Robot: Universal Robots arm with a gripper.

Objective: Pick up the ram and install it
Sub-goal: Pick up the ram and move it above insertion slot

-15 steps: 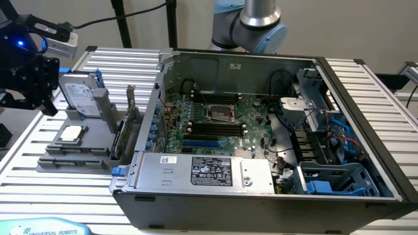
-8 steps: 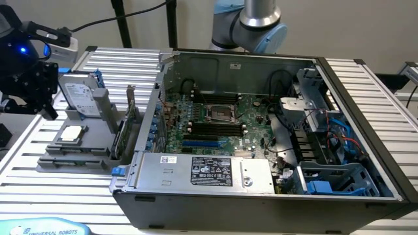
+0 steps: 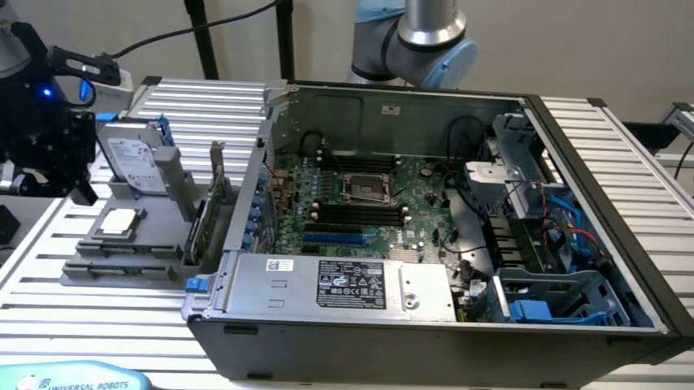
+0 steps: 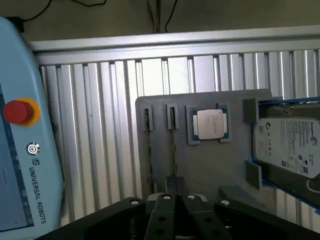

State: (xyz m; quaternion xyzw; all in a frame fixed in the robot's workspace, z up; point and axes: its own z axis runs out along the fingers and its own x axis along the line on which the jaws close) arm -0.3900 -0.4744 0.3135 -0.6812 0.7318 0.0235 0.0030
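One open PC case [image 3: 434, 345] takes up most of the ribbed table [image 3: 195, 106]. The black memory slots [image 3: 353, 215] on its motherboard look bare, so by my read nothing is installed yet. Teach pendant [image 4: 20, 190] lies beside the grey parts tray [image 4: 210, 175], and the tray sits on the exterior view's left of the case.

On the tray:
- hard drive [image 4: 287, 145] at the end away from the pendant
- expansion card [image 3: 211, 211] on edge, next to the case wall
- CPU [image 4: 209, 123] in its pocket

Ram [image 4: 173, 150] stands on edge in a tray slot, between the CPU and a second stick [image 4: 149, 150] that runs parallel just beside it.

Key relation: gripper [image 4: 175, 189] hangs over the tray, in line with the ram's long axis and over the stick's near end. The thin top edge faces the wrist camera. Fingers look pinched narrow with nothing between them.

Tight neighbours are the second stick, the CPU pocket and the expansion card. Everything else is well apart.
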